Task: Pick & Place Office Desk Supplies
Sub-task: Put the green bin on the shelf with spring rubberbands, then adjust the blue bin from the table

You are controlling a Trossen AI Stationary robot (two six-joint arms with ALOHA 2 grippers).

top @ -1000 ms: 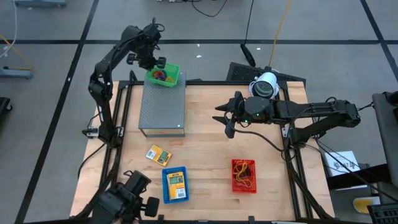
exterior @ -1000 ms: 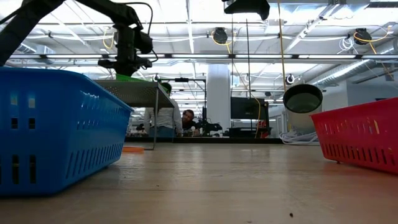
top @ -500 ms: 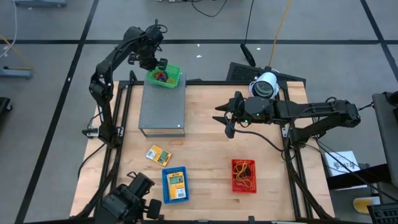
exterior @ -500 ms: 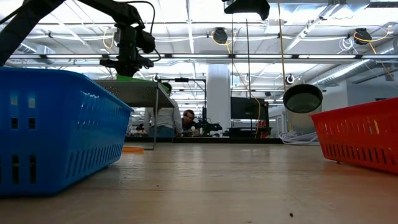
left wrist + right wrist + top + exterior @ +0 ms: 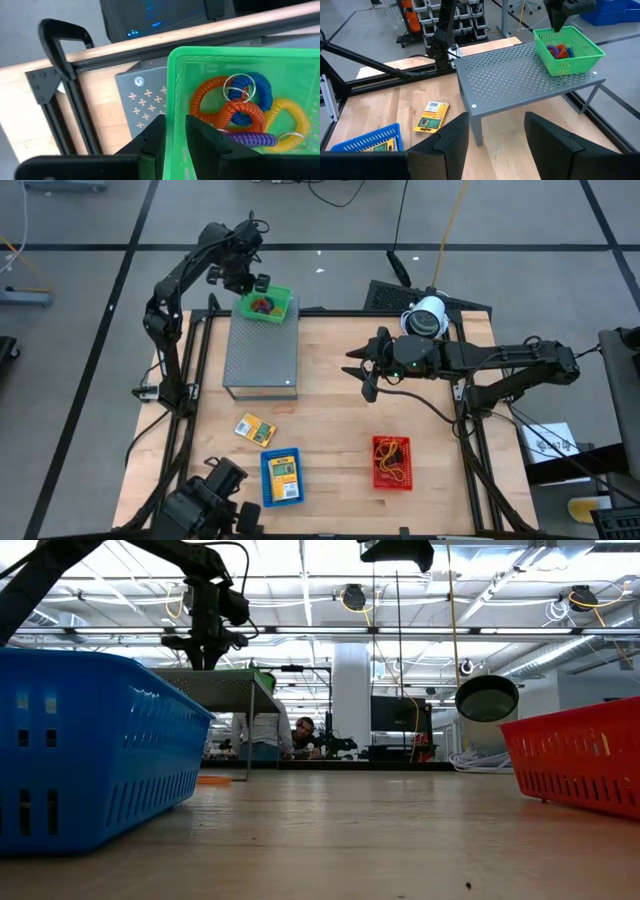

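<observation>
Left gripper straddles the rim of the green basket on the grey shelf, fingers slightly apart, seemingly releasing. Right gripper, spread empty, hangs mid-table; the yellow packet lies well away toward the blue basket.

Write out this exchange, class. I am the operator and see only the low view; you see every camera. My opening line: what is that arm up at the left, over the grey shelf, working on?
Observer: The left gripper is at the rim of a green basket that sits on the far end of the grey perforated shelf.
Operator: Anything in it?
Observer: Coiled loops: orange, blue, yellow and purple.
Operator: And the other arm?
Observer: The right gripper hangs open over mid-table, holding nothing.
</observation>
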